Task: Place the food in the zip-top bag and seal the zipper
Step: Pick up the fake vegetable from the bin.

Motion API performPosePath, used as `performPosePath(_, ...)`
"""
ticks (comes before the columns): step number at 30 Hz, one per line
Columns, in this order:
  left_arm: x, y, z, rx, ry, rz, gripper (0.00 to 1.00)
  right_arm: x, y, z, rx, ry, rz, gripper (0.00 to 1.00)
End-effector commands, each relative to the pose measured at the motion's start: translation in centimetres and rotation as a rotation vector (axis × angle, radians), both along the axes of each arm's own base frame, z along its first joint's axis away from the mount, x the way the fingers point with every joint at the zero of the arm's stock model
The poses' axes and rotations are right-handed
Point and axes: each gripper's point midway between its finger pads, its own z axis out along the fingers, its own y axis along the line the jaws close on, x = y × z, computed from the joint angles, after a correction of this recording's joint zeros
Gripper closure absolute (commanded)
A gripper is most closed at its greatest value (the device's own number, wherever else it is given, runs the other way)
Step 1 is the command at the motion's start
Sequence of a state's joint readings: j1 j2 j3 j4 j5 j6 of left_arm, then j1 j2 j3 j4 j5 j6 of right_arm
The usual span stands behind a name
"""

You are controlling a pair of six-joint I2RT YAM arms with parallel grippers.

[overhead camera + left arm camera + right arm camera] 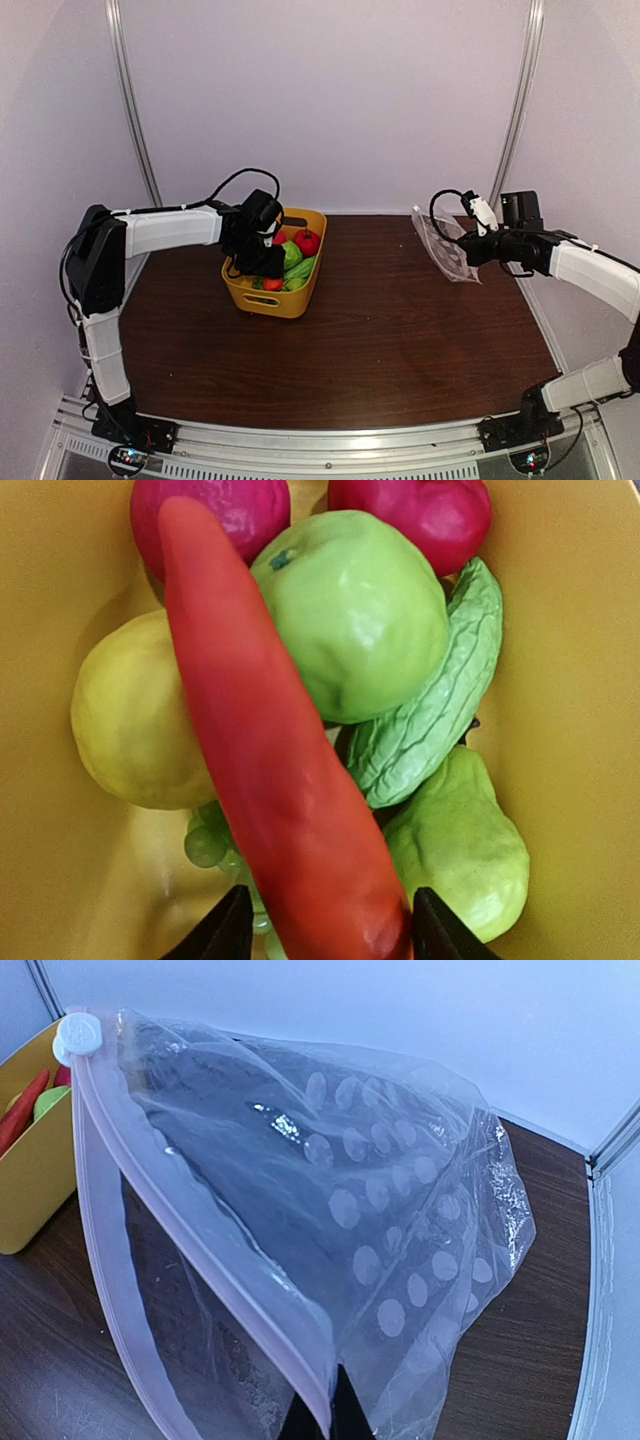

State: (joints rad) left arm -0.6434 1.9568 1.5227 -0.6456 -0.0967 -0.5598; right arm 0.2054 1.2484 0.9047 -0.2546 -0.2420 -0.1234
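The long orange-red plastic carrot (270, 760) lies on top of the other toy food, a glossy green apple (350, 610), a yellow round fruit (130, 720) and a ribbed green cucumber (430, 710), all inside the yellow plastic basket (290, 300) on the dark wooden tabletop (400, 340). The left gripper (330, 930) reaches into the basket with its jaws either side of the carrot's thick end. Whether they press it, I cannot tell. The carrot looks light, stiff and slick, so it should lift best taken across its width, well back from the taper.

Well apart, the right gripper (470, 250) holds the clear crinkly zip-top bag with pale dots (400, 1220) above the tabletop, jaws clamped on its zipper edge. The film is limp and slippery. The pale pink zipper strip (200, 1230) and its white slider (78, 1035) are the firmer places to hold.
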Motion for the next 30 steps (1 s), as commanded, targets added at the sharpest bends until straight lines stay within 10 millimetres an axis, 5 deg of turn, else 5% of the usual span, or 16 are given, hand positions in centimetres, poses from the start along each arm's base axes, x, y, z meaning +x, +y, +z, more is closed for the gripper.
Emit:
performPosePath(1, 1.0, -0.2, -0.1, 0.009, -0.017, 0.033, 0.46, -0.4, 0.8, 0.4, 0.039, -0.014, 0.030, 1.00)
performPosePath(5, 0.9, -0.1, -0.8, 0.021, -0.004, 0.033, 0.49, -0.5, 0.7, 0.6, 0.033, -0.024, 0.026, 1.00)
performPosePath(12, 1.2, -0.9, 0.3, -0.007, -0.029, -0.007, 0.76, -0.1, 0.5, -0.1, 0.013, 0.003, 0.021, 1.00)
performPosePath(20, 1.4, -0.2, 7.0, -0.018, -0.163, -0.046, 0.82, 0.0, 0.2, 0.7, -0.006, -0.003, 0.007, 1.00)
performPosePath(30, -2.6, -2.6, 16.0, -0.203, -0.279, -0.233, 0.82, 1.1, -0.1, 1.9, -0.025, -0.013, -0.016, 1.00)
